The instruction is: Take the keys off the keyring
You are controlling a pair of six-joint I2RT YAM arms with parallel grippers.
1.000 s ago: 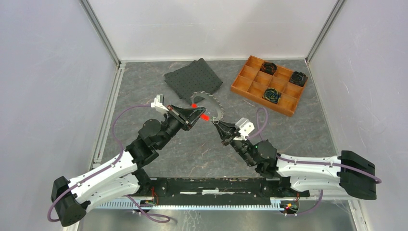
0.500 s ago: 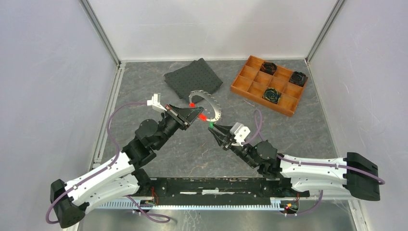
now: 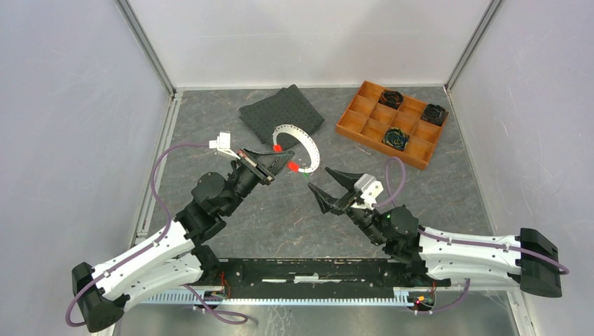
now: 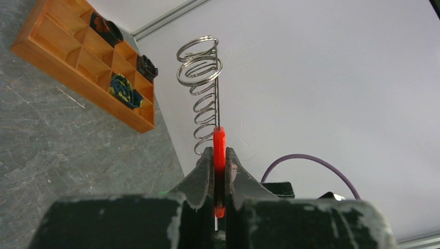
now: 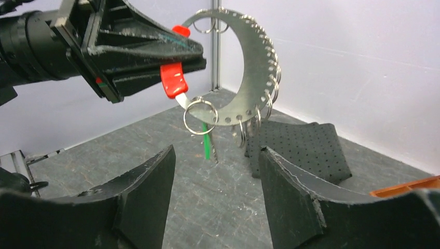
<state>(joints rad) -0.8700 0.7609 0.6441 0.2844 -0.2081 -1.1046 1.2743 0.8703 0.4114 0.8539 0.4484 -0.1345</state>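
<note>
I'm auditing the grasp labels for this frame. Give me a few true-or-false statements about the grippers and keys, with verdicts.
1. The left gripper is shut on a red key. True.
2. The right gripper holds the green key. False: it is open and empty, and the green key hangs from the keyring.
3. The keyring lies flat on the table. False: it hangs in the air.
4. The orange tray holds black pieces. True.
</note>
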